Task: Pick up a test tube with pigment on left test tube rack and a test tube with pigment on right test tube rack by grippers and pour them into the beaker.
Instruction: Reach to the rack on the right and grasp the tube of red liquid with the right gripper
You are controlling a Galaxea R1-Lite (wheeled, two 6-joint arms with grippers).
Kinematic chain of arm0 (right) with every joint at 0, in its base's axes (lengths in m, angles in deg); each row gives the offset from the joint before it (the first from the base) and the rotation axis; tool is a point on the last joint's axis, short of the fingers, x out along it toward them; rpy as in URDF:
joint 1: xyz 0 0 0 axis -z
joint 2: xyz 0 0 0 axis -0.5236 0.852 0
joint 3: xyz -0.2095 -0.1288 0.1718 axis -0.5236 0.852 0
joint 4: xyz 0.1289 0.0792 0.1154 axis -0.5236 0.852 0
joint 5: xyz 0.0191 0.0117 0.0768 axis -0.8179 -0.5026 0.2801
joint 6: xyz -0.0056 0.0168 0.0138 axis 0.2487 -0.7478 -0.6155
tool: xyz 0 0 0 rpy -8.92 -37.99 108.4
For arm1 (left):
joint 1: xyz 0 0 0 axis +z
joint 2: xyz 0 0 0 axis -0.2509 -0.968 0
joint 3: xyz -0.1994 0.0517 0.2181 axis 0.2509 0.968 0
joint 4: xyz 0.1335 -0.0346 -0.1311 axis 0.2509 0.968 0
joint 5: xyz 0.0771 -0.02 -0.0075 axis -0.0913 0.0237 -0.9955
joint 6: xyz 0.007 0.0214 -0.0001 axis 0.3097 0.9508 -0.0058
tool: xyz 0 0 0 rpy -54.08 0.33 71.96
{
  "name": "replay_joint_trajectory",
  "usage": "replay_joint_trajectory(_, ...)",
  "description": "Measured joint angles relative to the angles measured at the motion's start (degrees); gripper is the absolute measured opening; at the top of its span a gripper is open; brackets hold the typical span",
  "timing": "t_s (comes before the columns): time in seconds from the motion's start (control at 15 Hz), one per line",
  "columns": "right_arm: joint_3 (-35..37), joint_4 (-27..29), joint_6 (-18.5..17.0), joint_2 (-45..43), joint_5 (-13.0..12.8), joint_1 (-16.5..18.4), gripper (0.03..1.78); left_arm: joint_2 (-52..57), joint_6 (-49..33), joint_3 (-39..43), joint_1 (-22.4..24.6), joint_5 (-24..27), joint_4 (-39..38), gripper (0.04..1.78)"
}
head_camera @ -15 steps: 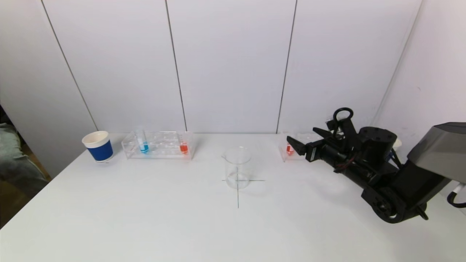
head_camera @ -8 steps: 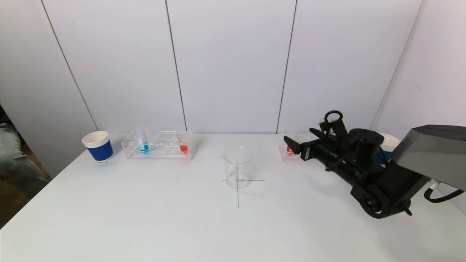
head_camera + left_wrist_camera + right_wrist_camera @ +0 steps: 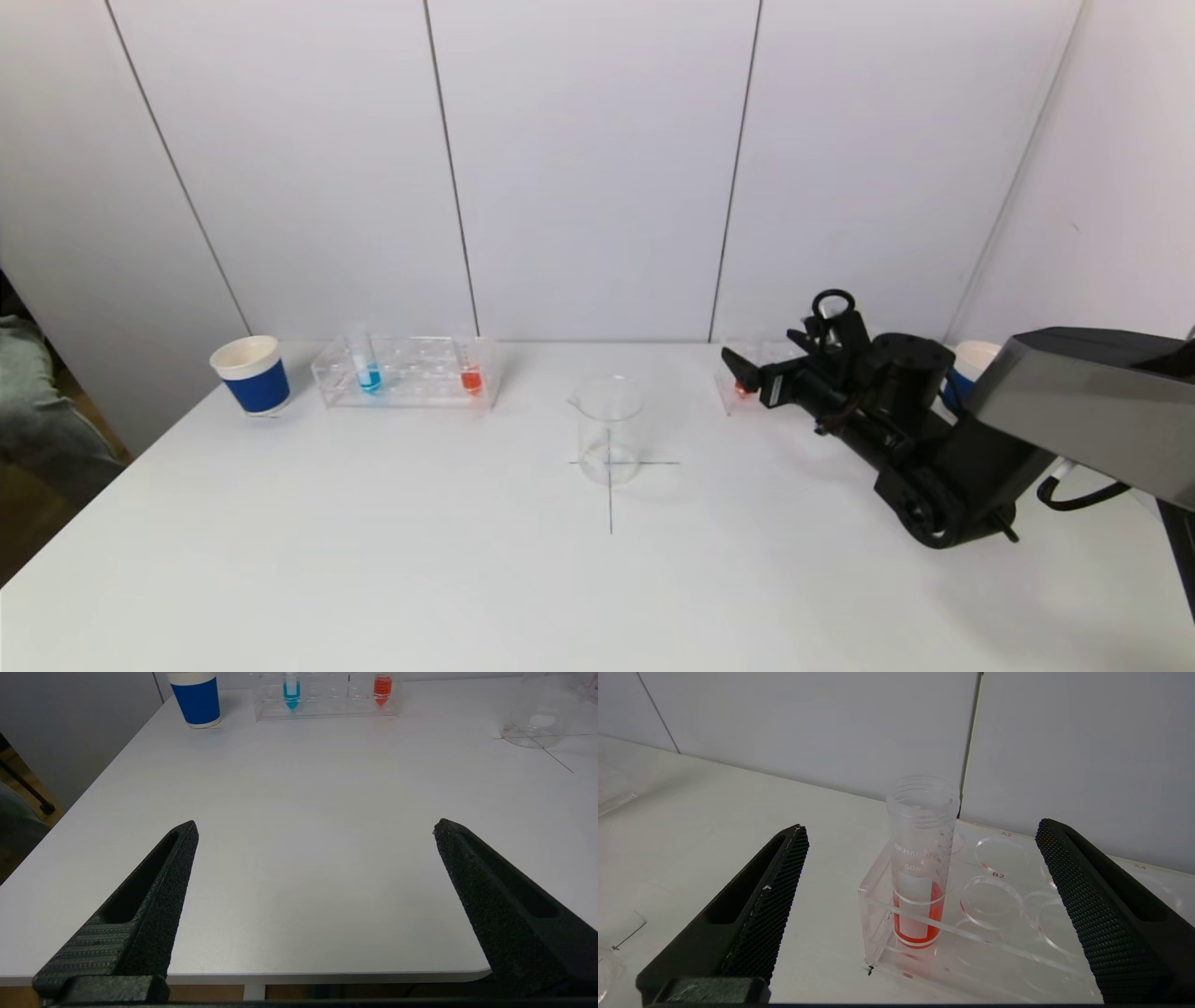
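On the right, a clear right test tube rack (image 3: 724, 385) holds a test tube with red pigment (image 3: 741, 389). My right gripper (image 3: 757, 343) hovers open just before it. In the right wrist view that tube (image 3: 921, 858) stands in the corner hole of the rack (image 3: 994, 952), centred ahead of the wide-apart right gripper (image 3: 920, 826) and untouched. The left test tube rack (image 3: 406, 373) holds a blue-pigment tube (image 3: 366, 371) and a red one (image 3: 470, 375). The empty glass beaker (image 3: 610, 429) stands mid-table. My left gripper (image 3: 315, 830) hangs open over the table's near edge, holding nothing.
A blue paper cup (image 3: 252, 373) stands left of the left rack, and another blue cup (image 3: 966, 369) sits behind my right arm. A wall closes off the table's far side. A thin cross is drawn under the beaker.
My right arm has reached forward and to the left, bringing its open gripper up to the right rack's red tube. Nothing else has moved.
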Motion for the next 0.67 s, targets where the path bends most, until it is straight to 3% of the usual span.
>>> replay_joint_trajectory(0.67,-4.6,0.5,0.0,3.6,-0.8,0.0,1.77,0.0,0.0,0.0,0.0,0.0,0.0,1.76)
